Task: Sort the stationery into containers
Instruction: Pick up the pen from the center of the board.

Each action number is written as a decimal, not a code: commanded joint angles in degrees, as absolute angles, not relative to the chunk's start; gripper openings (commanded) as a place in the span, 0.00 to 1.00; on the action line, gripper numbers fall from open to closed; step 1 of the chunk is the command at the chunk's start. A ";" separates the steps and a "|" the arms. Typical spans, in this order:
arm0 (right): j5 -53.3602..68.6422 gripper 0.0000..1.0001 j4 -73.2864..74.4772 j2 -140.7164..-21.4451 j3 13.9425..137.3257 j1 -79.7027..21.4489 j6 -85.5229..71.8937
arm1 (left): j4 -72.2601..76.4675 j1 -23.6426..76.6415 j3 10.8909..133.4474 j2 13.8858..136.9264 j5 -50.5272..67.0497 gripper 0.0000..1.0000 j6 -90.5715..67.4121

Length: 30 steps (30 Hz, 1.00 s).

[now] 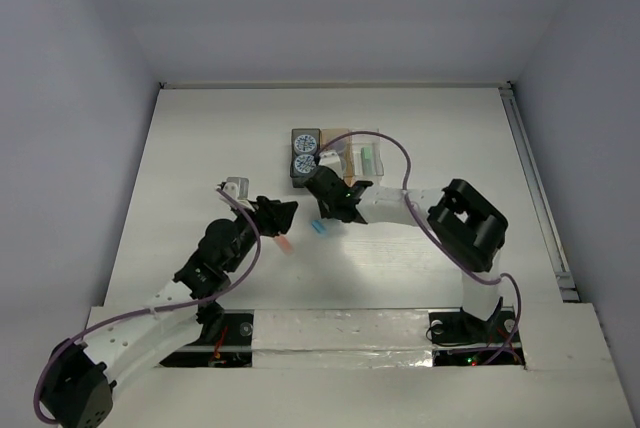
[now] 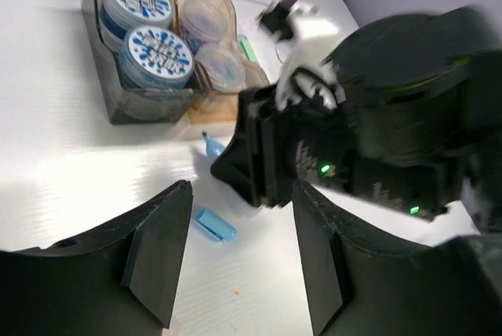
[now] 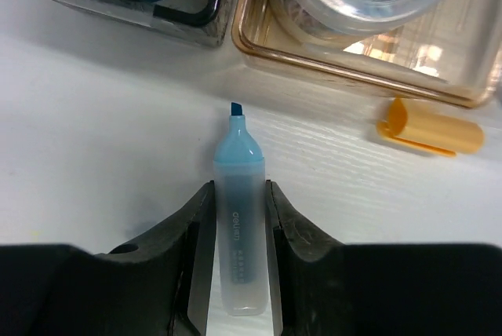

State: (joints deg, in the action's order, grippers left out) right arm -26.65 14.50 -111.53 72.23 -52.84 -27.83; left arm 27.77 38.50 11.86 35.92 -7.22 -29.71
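Arms reach inward: right end effector (image 3: 238,191) clamps the blue highlighter (image 3: 238,155) beside the containers (image 3: 353,78), left end effector (image 2: 243,195) half open.

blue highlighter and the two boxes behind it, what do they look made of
Blue highlighter: probably frosted plastic. The barrel looks cloudy and half see-through, with lettering printed on it.
Dark grey box: smoky see-through plastic with a fairly glossy finish. Its contents show through the wall.
Tan-orange box: clear amber plastic, glossy. Bright glints run along its rim and base.

top view looks down; both close wrist views share containers (image 2: 146,105)
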 commanded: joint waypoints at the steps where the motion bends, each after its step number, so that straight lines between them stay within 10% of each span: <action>1: -28.13 0.09 6.79 -102.77 70.76 -52.47 -27.24 | 27.86 38.41 12.39 38.30 -4.05 0.50 -31.28; 30: -11.96 0.06 -13.27 -89.38 58.45 -53.00 -37.44 | 55.45 38.41 12.83 60.20 5.54 0.42 -37.18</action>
